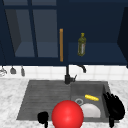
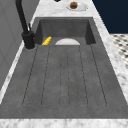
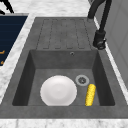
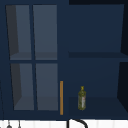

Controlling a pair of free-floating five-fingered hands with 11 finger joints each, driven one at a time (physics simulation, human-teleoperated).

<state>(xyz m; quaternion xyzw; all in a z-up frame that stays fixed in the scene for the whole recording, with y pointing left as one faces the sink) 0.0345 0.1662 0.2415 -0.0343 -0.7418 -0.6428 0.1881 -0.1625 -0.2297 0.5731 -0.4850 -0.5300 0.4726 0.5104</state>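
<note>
My left hand (image 1: 43, 117) hovers low in front of the draining board, just left of a big red ball (image 1: 67, 115), and holds nothing. Straight black fingers of a hand (image 3: 6, 6) show at the far left corner of the right side view. My right hand (image 1: 114, 106) stands at the sink's right rim with its fingers spread upward and nothing in it. In the basin lie a white plate (image 3: 58, 90) and a yellow corn cob (image 3: 90, 94), which also appear in the front view as the plate (image 1: 91, 110) and cob (image 1: 91, 97).
A black faucet (image 1: 67, 75) rises behind the basin. An olive oil bottle (image 1: 81, 45) stands on the open cabinet shelf, beside a glass door with a wooden handle (image 1: 61, 45). A small plate with a brown item (image 2: 73, 5) sits on the far counter.
</note>
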